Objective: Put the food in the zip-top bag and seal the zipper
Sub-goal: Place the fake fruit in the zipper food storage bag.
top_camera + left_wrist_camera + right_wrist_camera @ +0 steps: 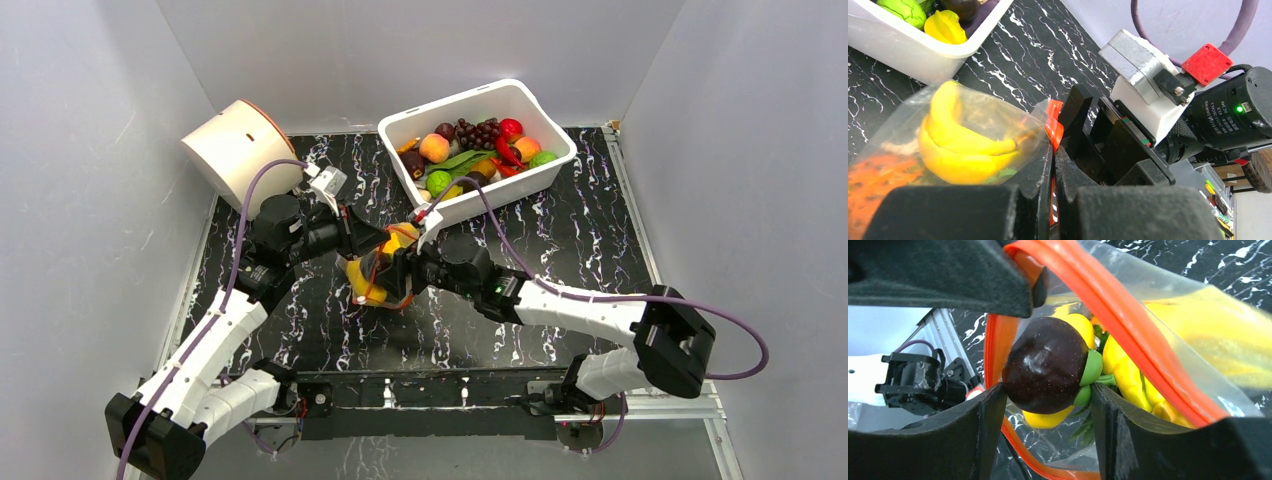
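the step in hand looks like feeding the dark purple fruit (1043, 365) into the zip-top bag (993, 115). the right gripper (1047, 395) is clamped on the fruit, one finger on each side, at the bag's mouth, with the red-orange zipper (1128, 325) looping around it. how far past the lip it sits cannot be told. the left gripper (1053, 155) is pressed together on the mouth edge, pinching the zipper strip and holding that side up. the bag hangs in the air between the two arms, near the white bin (908, 50). a banana bunch (958, 145) and the orange pineapple (878, 180) show through the film.

to do this well, the fruit should go clear beyond the strip before the fingers spread, so it drops against the banana and does not roll back out. the left pinch should stay firm, since the film is floppy and the mouth would likely collapse. pulling straight back along the opening should avoid snagging the strip. nothing should rest across the strip when sealing begins.
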Controlling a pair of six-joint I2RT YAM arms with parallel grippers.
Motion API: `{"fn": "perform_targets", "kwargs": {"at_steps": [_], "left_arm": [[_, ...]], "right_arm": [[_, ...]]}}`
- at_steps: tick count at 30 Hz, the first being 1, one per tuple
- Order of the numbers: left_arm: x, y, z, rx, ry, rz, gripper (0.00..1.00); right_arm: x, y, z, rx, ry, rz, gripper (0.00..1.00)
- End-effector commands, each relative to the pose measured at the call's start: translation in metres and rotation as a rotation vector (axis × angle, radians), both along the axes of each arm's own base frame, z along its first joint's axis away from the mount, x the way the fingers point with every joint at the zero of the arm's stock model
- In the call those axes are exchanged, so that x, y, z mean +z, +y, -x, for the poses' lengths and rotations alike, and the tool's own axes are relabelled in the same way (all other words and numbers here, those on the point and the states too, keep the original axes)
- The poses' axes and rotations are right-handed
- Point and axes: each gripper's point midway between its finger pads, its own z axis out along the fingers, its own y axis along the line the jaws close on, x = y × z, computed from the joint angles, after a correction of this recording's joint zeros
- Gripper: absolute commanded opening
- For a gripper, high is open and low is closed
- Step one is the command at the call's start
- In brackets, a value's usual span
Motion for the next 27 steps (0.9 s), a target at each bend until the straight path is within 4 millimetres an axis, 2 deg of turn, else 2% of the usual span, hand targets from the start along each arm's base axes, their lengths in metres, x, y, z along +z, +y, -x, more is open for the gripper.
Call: {"fn": "perform_targets", "kwargs": {"at_steps": [1, 5, 8, 12, 16, 20, 24, 27], "left_arm": [[0.031, -0.005, 0.010, -0.049, -0.085, 0.068, 0.00], [0.033, -0.002, 0.009, -0.036, -0.094, 0.059, 0.00], [0.036, -0.002, 0.008, -0.031, -0.106, 0.054, 0.00], [0.037, -0.001, 0.007, -0.029, -0.112, 0.050, 0.00], [0.037, -0.002, 0.007, -0.032, -0.112, 0.047, 0.00], [0.037, -0.002, 0.006, -0.033, -0.109, 0.049, 0.00], [0.038, -0.002, 0.006, -0.032, -0.112, 0.049, 0.00], [0.038, -0.002, 0.005, -0.032, -0.109, 0.045, 0.00]], "right_arm": [[0.025, 0.000, -0.018, -0.083, -0.041, -0.005, 0.61], [0.033, -0.015, -0.015, -0.099, -0.066, 0.028, 0.72], [0.043, -0.025, -0.011, -0.088, -0.107, 0.057, 0.76], [0.059, -0.038, 0.003, 0.001, -0.222, 0.117, 0.78], [0.063, -0.051, 0.013, 0.070, -0.318, 0.173, 0.77], [0.053, -0.051, 0.038, 0.257, -0.410, 0.217, 0.67], [0.043, -0.048, 0.059, 0.387, -0.467, 0.182, 0.48], [0.040, -0.042, 0.076, 0.493, -0.496, 0.143, 0.42]]}}
